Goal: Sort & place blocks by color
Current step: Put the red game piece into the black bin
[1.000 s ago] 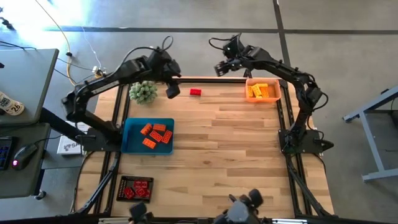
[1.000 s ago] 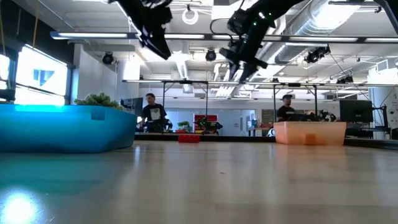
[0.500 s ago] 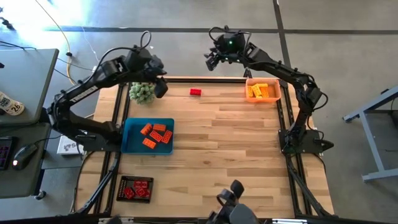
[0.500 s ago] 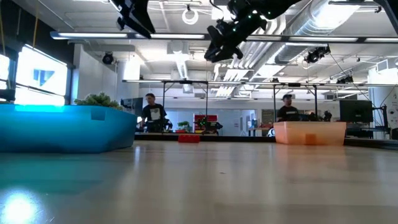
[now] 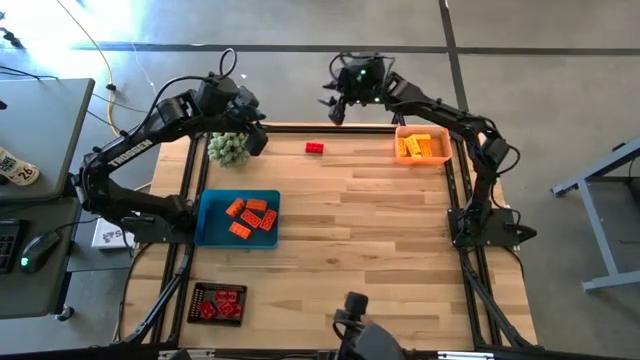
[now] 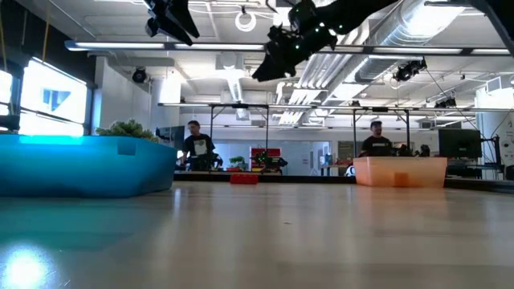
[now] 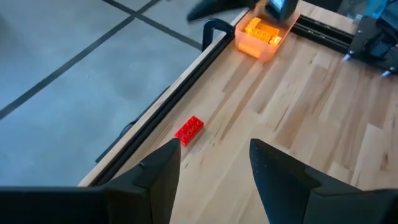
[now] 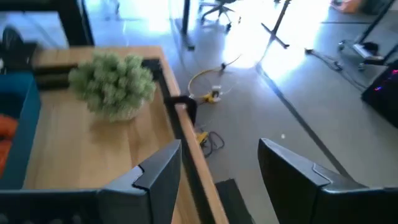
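left gripper (image 5: pixel 256 138) raised above the table's far left corner, just beside the fuzzy green plant (image 5: pixel 229 148), fingers (image 7: pixel 158 177) spread apart with nothing between them. right gripper (image 5: pixel 331 105) raised beyond the far edge, near the middle, fingers (image 8: pixel 163 172) likewise parted and empty. one red block (image 5: pixel 314 148) alone on the bare wood near the far edge, between the two grippers, touched by neither. five orange blocks (image 5: pixel 252 216) in the blue tray (image 5: pixel 208 232) on the left side. a heap of yellow blocks (image 5: pixel 420 146) in the orange tray (image 5: pixel 442 157) at the far right corner, too packed to count. more red blocks (image 5: pixel 218 304), about three, in the dark tray (image 5: pixel 193 303) at the near left corner; exact number hard to tell. three trays, two arms, one plant in all. from table height, both grippers high against the ceiling, the lone red block a low sliver at the far edge, the blue and orange tray walls hiding their contents, and two people at benches in the room behind, unseen from above. from the left wrist, the red block's studs and its place near the table's black rail (image 7: pixel 186 81), with the orange tray farther along that edge. from the right wrist, the plant on the table's corner, a strip of the blue tray, and cables on the grey floor (image 8: pixel 249 118) beyond.
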Available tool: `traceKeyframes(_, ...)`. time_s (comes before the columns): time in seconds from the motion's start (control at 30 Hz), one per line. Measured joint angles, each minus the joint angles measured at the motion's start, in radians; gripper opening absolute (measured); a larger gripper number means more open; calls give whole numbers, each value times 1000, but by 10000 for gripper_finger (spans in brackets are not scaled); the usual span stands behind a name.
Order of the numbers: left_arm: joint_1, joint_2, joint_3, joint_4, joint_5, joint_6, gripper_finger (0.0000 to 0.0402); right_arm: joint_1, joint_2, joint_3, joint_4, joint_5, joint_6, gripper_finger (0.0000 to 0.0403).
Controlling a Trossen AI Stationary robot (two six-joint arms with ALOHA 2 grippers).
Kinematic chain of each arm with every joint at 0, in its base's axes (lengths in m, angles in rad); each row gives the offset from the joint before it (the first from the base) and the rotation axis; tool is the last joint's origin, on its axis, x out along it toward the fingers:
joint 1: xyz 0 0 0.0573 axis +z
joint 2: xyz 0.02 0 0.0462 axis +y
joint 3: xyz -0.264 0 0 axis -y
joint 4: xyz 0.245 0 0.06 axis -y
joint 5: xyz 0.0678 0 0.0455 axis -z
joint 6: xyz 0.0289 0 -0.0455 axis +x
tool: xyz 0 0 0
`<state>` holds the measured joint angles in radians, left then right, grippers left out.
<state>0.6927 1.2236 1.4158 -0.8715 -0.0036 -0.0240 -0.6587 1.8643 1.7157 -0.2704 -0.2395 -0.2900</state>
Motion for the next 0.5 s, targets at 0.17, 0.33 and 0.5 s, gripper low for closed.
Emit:
traceKeyframes(0.17, 0, 0, 0, 1, 0, -25, 180, 5, 77, 0, -6, -23, -51, 200)
traceKeyframes(0.33, 0, 0, 0, 1, 0, -27, 180, 5, 150, 0, -35, -23, -50, 200)
traceKeyframes(0.5, 0, 1, 0, 4, 0, -27, 180, 5, 223, 0, -41, -24, -43, 200)
